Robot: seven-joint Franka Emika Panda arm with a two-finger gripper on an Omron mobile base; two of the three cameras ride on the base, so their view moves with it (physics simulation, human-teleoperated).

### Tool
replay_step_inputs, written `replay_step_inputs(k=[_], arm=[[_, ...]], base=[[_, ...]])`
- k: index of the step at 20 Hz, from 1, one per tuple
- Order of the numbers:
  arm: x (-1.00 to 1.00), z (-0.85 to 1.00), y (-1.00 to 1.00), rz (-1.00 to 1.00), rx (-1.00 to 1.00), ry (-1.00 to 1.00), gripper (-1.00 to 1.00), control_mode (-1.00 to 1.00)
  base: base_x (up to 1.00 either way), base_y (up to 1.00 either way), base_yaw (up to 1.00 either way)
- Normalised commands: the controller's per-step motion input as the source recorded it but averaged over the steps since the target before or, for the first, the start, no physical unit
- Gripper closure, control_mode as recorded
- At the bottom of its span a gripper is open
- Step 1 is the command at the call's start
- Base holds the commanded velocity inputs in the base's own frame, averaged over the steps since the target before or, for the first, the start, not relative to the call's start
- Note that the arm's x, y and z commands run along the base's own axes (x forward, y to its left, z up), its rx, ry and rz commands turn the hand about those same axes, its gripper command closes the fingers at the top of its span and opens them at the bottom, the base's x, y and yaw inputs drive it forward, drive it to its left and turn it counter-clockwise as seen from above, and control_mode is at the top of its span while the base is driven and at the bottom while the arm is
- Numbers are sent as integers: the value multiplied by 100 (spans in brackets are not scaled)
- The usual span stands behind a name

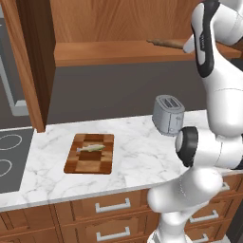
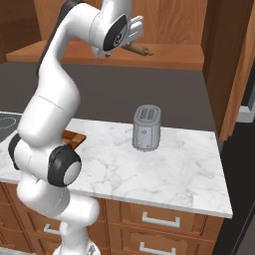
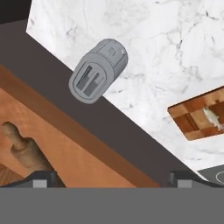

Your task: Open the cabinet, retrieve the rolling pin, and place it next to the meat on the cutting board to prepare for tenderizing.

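The cabinet (image 1: 118, 52) stands open, its door (image 1: 28, 61) swung out to the left. On its shelf lies the rolling pin (image 1: 166, 43), a slim brown cylinder, also seen in the right base view (image 2: 138, 50) and at the lower left of the hand view (image 3: 24, 151). My gripper (image 3: 111, 179) hangs just above the pin's end, open, with nothing between its fingertips (image 3: 41, 179). Down on the counter the checkered cutting board (image 1: 90, 153) carries the small pale meat (image 1: 91, 148); both show in the hand view too, board (image 3: 192, 118) and meat (image 3: 211, 117).
A grey toaster (image 1: 168, 115) stands on the marble counter (image 1: 137, 161) right of the board, below the shelf. A cooktop (image 1: 9, 161) borders the counter's left end. Drawers (image 1: 111, 206) run under the counter. The right cabinet door (image 2: 234, 64) juts out at the right.
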Motion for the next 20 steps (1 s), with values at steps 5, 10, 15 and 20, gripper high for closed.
replay_step_inputs(k=[5,10,15,20], arm=[[50,0,-1,-2,0,2,-100,-100],[47,0,-6,-1,0,6,-100,-100],[50,0,-13,-1,0,9,-100,-100],[52,7,-15,0,0,6,-100,-100]], base=[[0,0,0],[0,0,0],[0,0,0],[0,0,0]])
